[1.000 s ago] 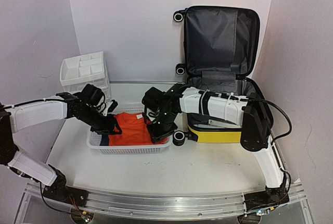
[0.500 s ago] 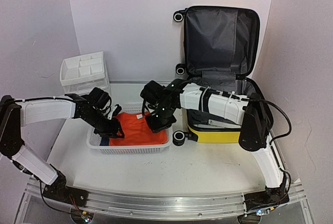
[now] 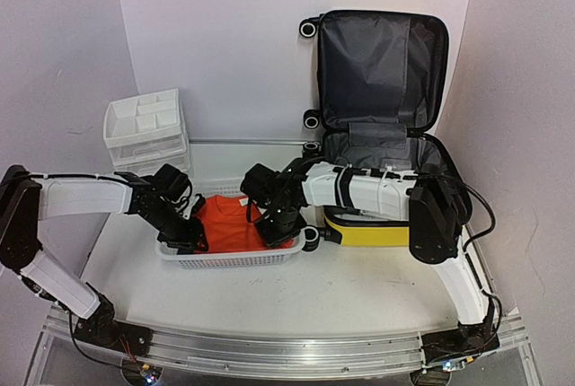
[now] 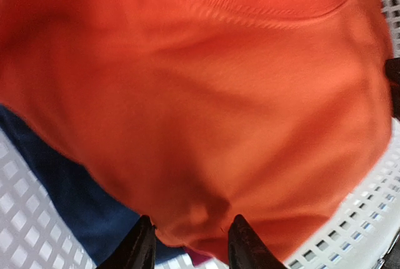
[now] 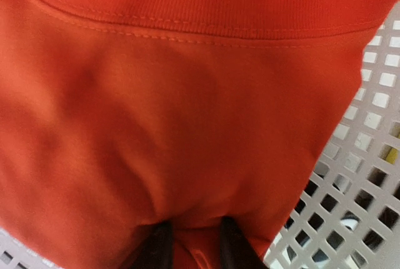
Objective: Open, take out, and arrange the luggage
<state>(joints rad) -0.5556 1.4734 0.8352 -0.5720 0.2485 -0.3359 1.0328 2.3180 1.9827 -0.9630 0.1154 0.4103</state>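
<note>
**Arm pose.** Both arms reach inward over the white mesh basket (image 3: 229, 259), which sits on the table (image 3: 359, 292) left of centre. The left arm stretches low from the left edge, and the left gripper (image 3: 190, 232) dips onto the left side of the orange shirt (image 3: 229, 223). The right arm folds back across the front of the luggage (image 3: 382, 72), and the right gripper (image 3: 280, 226) presses down on the shirt's right side.

In the left wrist view, the fingers (image 4: 140, 250) stand partly closed, and the bunched hem of the shirt fills the gap between them. In the right wrist view, the fingers (image 5: 159, 250) are closer together and pinch a fold, with creases running toward it.

**Luggage.** It lies open at the right rear of the table. Its lid stands upright against the back wall with the grey lining facing out, and its yellow shell lies flat just beside the basket.

**Hidden or unclear.** The right arm covers much of the lower shell's interior. No print on the shell can be made out. From above, both sets of fingertips are lost against the cloth. The shirt hides most of the basket's contents, and only a blue garment (image 4: 69, 200) shows beneath it. Both wrist views are slightly blurred.

**Count.**
- Two arms
- Two grippers
- One suitcase, with three wheels (image 3: 310, 29) clearly visible
- One basket
- One white drawer unit (image 3: 144, 130) at the left rear
- Two distinguishable garments
</note>
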